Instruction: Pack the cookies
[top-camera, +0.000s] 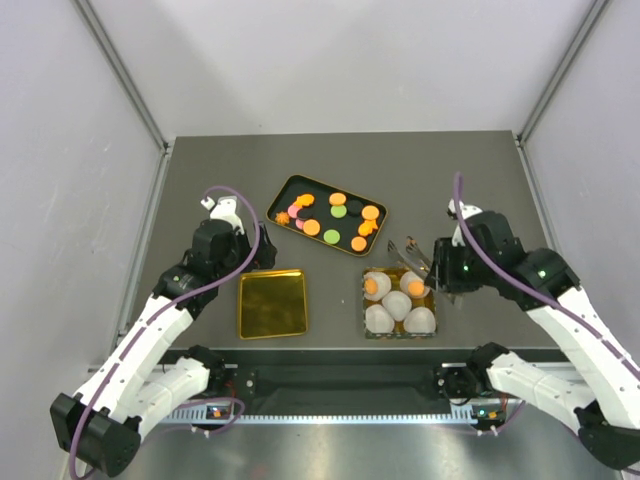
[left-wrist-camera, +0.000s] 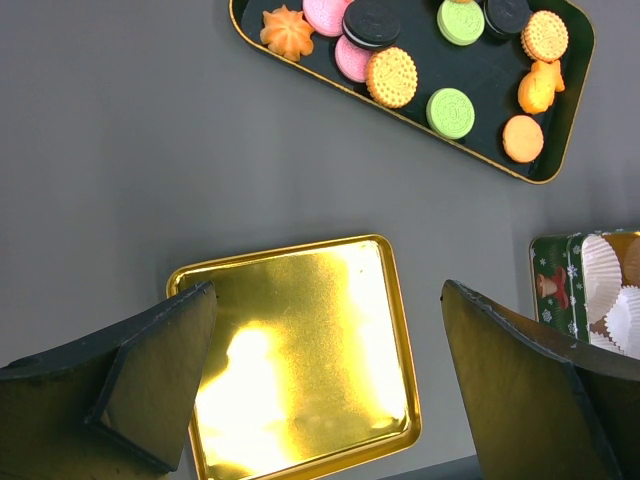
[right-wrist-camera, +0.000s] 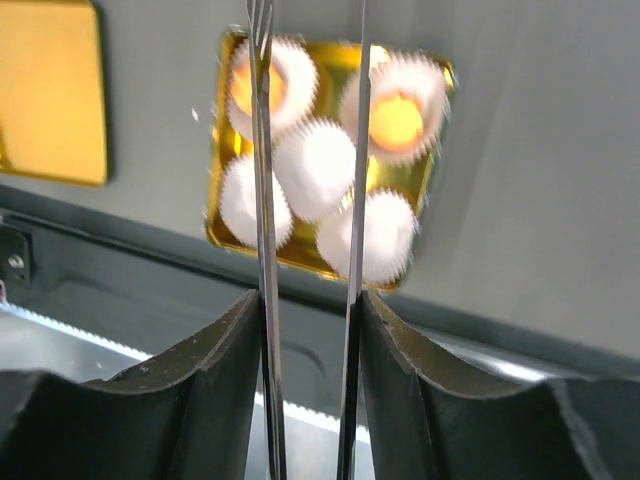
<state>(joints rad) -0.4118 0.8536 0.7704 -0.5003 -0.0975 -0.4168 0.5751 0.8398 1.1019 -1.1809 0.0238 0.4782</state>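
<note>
Several cookies (top-camera: 330, 215), orange, green, pink and black, lie on a black tray (top-camera: 283, 186) at the table's middle; they also show in the left wrist view (left-wrist-camera: 391, 77). A gold tin (top-camera: 366, 300) holds white paper cups; two far cups each hold an orange cookie (top-camera: 375, 286) (right-wrist-camera: 397, 122). My right gripper (top-camera: 440, 262) (right-wrist-camera: 310, 305) is shut on metal tongs (top-camera: 412, 255) (right-wrist-camera: 265, 150), whose tips hover above the tin (right-wrist-camera: 300, 262), holding nothing. My left gripper (top-camera: 248, 248) (left-wrist-camera: 328, 300) is open and empty above a gold lid (left-wrist-camera: 300, 350).
The gold lid (top-camera: 272, 303) lies flat, inner side up, left of the tin near the table's front edge. The tin's green printed side (left-wrist-camera: 550, 285) shows at the right of the left wrist view. Grey walls enclose the table on three sides.
</note>
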